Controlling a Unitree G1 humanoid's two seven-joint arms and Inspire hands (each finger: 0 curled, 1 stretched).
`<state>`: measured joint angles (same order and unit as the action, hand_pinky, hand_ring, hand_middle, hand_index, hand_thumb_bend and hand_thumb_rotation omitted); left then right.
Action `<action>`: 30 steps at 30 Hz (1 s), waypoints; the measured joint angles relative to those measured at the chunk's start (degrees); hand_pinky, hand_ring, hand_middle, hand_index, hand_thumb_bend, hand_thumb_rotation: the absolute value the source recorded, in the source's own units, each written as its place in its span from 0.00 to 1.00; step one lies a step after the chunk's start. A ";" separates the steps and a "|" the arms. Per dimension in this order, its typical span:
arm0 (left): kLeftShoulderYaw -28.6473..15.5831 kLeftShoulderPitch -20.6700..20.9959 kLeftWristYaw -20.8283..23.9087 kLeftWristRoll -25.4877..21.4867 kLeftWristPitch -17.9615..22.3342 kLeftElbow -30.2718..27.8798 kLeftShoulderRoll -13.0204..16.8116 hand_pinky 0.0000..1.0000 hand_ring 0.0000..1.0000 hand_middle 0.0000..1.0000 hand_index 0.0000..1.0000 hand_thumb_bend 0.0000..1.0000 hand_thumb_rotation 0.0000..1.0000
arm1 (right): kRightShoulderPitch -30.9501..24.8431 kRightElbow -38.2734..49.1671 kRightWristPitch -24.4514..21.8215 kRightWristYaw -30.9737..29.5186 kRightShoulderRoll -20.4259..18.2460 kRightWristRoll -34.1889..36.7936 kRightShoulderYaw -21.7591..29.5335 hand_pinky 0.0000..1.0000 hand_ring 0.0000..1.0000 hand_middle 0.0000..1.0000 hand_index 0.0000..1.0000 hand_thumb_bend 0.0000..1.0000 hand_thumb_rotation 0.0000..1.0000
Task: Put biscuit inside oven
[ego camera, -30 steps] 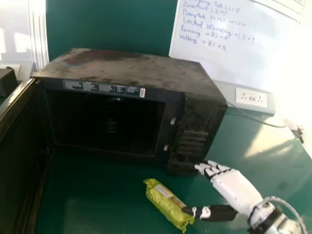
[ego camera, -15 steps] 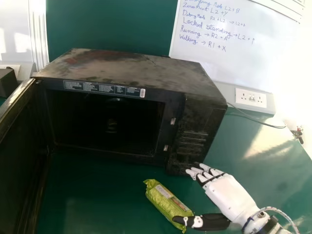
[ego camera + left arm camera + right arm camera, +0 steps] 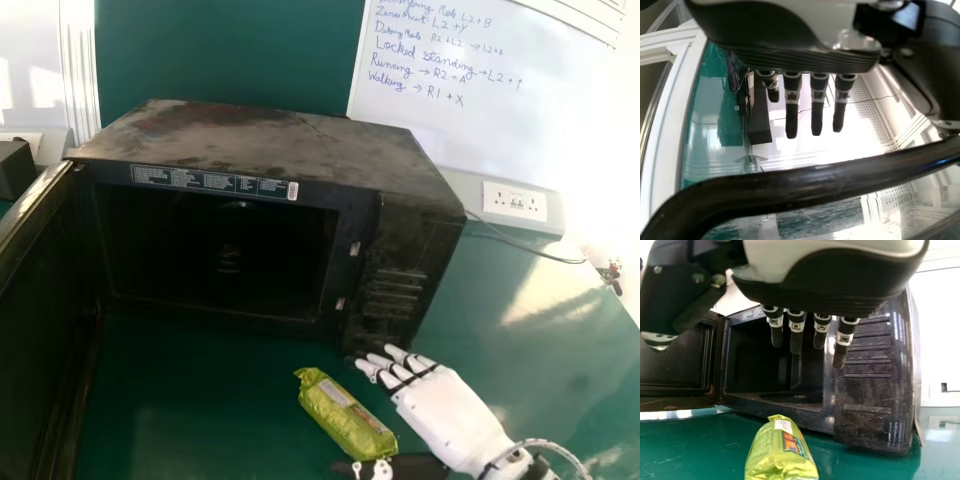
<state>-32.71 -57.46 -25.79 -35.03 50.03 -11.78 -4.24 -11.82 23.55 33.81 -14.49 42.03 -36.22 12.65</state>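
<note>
The green biscuit packet (image 3: 345, 414) lies on the table in front of the black oven (image 3: 400, 270), whose door (image 3: 40, 330) stands open at the left. Just right of the packet is my right hand (image 3: 450, 415), fingers straight, thumb near the packet's lower end. In the right wrist view my right hand (image 3: 796, 335) hangs with extended fingers above the packet (image 3: 780, 450), the oven (image 3: 870, 390) behind. My left hand (image 3: 791, 110) has straight fingers in the left wrist view, with a dark curved bar beside it.
The oven's cavity (image 3: 215, 250) faces me. A whiteboard (image 3: 480, 110) and a socket panel (image 3: 515, 200) with a cable stand behind at the right. A dark box (image 3: 15, 168) sits at the far left.
My right hand has moved left and toward the head view's bottom edge; its thumb, earlier over the packet's lower end, is now below it. The packet looks unmoved.
</note>
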 measured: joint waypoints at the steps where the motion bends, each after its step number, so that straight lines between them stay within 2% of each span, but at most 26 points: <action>1: 0.04 -0.06 0.00 0.00 0.01 0.00 -0.01 0.65 0.76 0.83 0.82 1.00 0.75 | 0.11 -0.12 -0.01 0.34 -0.11 -0.70 -0.36 0.84 0.97 0.97 1.00 1.00 0.96; 11: 0.39 -0.56 -0.36 -0.14 0.28 -0.24 -0.06 0.63 0.74 0.81 0.82 0.98 0.71 | 1.77 -2.77 0.48 4.99 -1.80 -5.88 -3.35 0.84 0.97 0.97 1.00 1.00 0.95; 15: 0.51 -1.00 -0.38 -0.08 0.30 -1.03 -0.12 0.67 0.76 0.82 0.82 0.95 0.73 | 2.56 -5.51 0.86 8.18 -2.29 -8.73 -5.24 0.84 0.97 0.97 1.00 1.00 0.95; 23: 0.58 -1.85 -0.58 -0.18 0.45 -1.30 -0.19 0.67 0.75 0.82 0.82 0.93 0.74 | 5.48 -11.04 0.68 14.08 -2.90 -13.82 -8.85 0.85 0.97 0.97 1.00 1.00 0.95; 30: 0.64 -1.89 -0.92 -1.37 0.53 -1.14 -0.19 0.69 0.76 0.83 0.82 0.93 0.77 | 7.50 -13.12 -2.08 16.05 -3.10 -17.05 -11.14 0.84 0.97 0.97 1.00 1.00 0.94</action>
<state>-32.07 -59.35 -26.70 -36.39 50.56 -12.92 -4.43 -4.32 10.43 31.73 1.56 38.93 -53.27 1.51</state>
